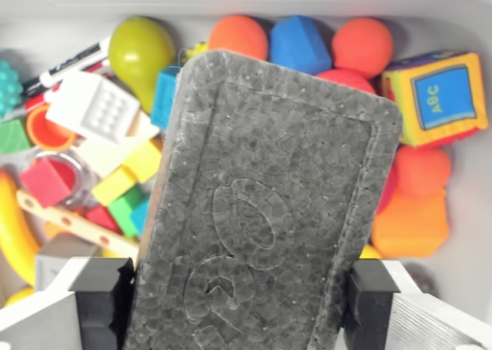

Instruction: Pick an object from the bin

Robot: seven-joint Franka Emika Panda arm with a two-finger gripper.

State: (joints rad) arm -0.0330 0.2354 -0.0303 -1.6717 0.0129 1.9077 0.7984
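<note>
Gripping a dark grey foam block (269,211), the claw (238,304) has its 2 black fingers (104,296) pressed against the block's 2 sides at the bottom of the wrist view. The block stands up between them, slightly tilted, and covers the middle of the view; raised shapes show on its face. Beyond the claw lies the bin (461,11) with pale walls, full of toys. Past the block's top edge are an orange ball (238,35), a blue block (300,44) and a second orange-red ball (363,46). On the wrist view's right of the claw sits a soft cube marked ABC (438,96). On the wrist view's left are a green pear (140,51), a white brick (94,105), a marker pen (65,67) and a yellow banana (15,235).
</note>
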